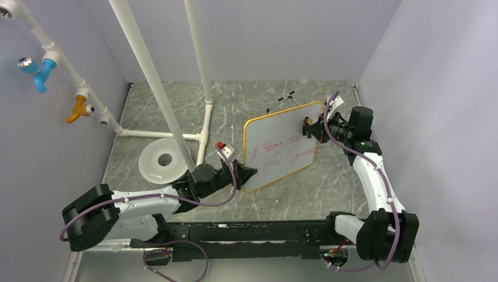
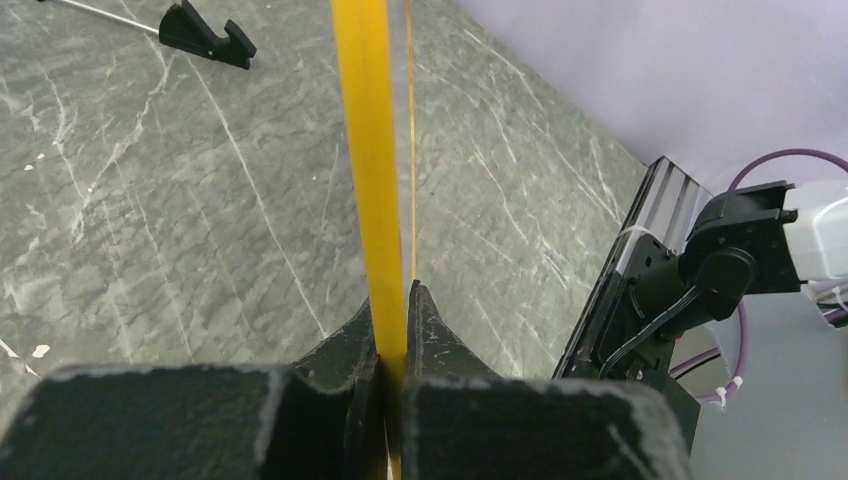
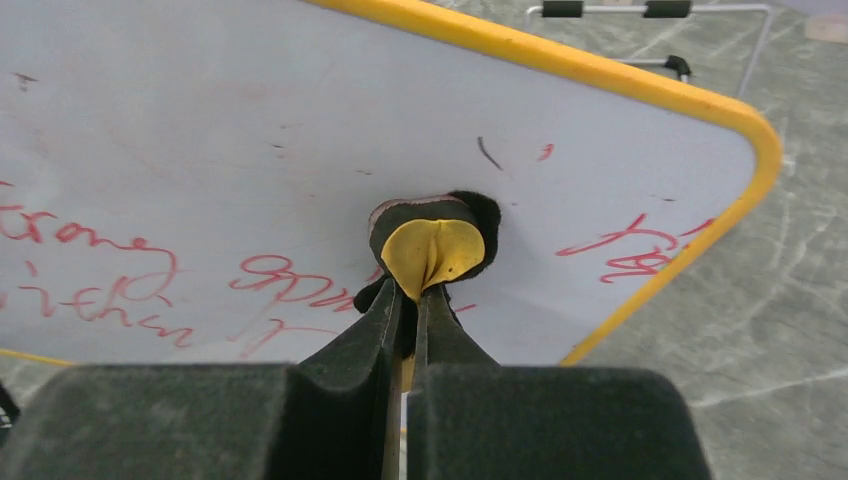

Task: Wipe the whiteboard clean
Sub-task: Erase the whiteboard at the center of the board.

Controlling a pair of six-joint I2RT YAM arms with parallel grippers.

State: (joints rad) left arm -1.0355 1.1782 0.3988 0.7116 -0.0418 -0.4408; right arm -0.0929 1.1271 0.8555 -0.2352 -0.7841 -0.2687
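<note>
The whiteboard [image 1: 281, 145], white with a yellow-orange frame and red scrawl, is held tilted above the table. My left gripper [image 1: 249, 174] is shut on its lower left edge; the left wrist view shows the frame [image 2: 368, 150] edge-on, pinched in the left gripper [image 2: 395, 300]. My right gripper [image 1: 309, 126] is at the board's upper right, shut on a small yellow-and-black eraser pad [image 3: 432, 245]. The pad presses on the board face [image 3: 250, 110] between patches of red writing. In the right wrist view the right gripper [image 3: 408, 292] clamps the pad's yellow fold.
A round white disc [image 1: 164, 160] with a centre hole lies at the left. White pipes [image 1: 205, 117] rise from the table beside it. A wire stand with black feet [image 1: 286, 101] lies behind the board, also in the left wrist view as the stand [image 2: 205, 35].
</note>
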